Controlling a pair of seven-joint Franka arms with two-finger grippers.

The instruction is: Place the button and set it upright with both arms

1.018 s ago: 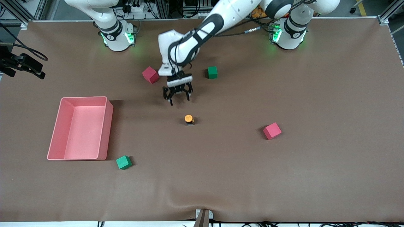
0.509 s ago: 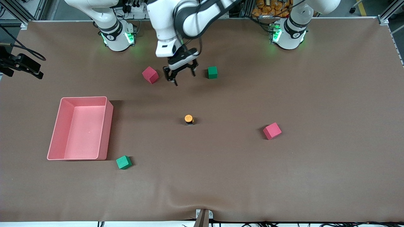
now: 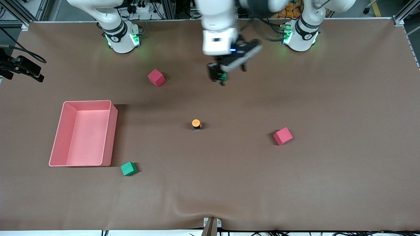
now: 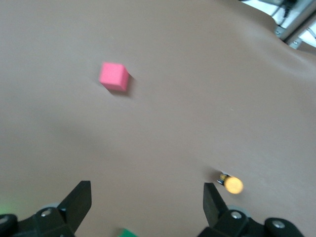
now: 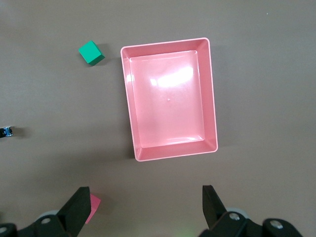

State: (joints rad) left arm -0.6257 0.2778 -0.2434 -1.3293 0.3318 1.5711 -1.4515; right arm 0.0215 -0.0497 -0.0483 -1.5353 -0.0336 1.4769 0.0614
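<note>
Orange-capped, the button [image 3: 196, 124] is seen upright mid-bench in the front view, well apart from the left gripper [image 3: 226, 70] over a green cube [image 3: 223, 77]. Left wrist view: jaws wide, empty — placement seems done. Right wrist view: right gripper [image 5: 143, 210], jaws wide, waits above the pink tray [image 5: 212, 98] — only withdrawal appears needed.

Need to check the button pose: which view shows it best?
Front view: the button stands upright on the table, orange cap up, unobstructed. Left wrist view shows it whole, near the right-hand finger's tip. Right wrist view shows only a sliver at the border.
</note>
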